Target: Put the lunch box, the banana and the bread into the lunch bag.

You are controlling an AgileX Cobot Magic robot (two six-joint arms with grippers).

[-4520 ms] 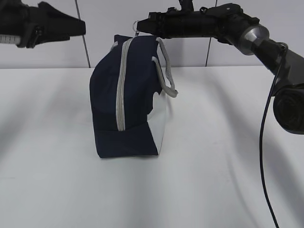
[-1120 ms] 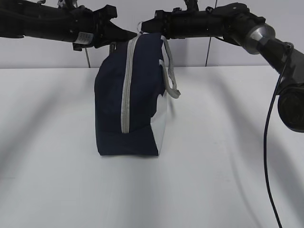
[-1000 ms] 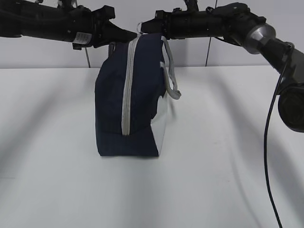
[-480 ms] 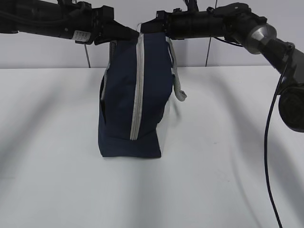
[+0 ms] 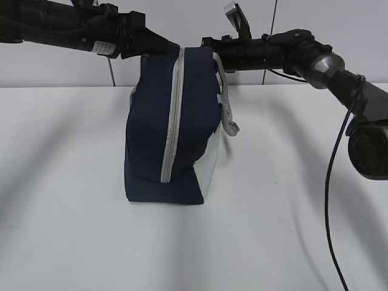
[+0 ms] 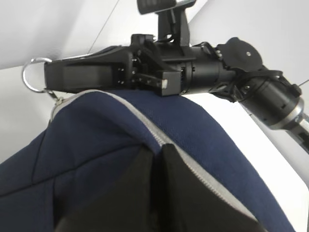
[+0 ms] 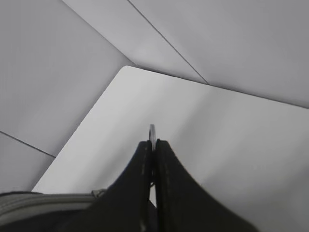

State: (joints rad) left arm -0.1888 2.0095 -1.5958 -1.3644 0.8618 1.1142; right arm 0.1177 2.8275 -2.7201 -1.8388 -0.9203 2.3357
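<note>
The white bench (image 5: pixel 73 230) is smooth, with open surface on every side of the lunch bag (image 5: pixel 157 121), which stands upright near its middle: soft navy fabric, a grey zipper (image 5: pixel 171 115) running up the facing side, a looped strap (image 5: pixel 225 103) hanging right. At the bag's top edge, the left gripper (image 6: pixel 157 154) has its jaws pressed onto the fabric beside the zipper. The right gripper (image 7: pixel 153 145) pinches the metal ring pull (image 6: pixel 30 75).

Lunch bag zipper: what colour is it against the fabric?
The zipper is light grey on the navy-blue lunch bag; it shows best in the exterior view.
</note>
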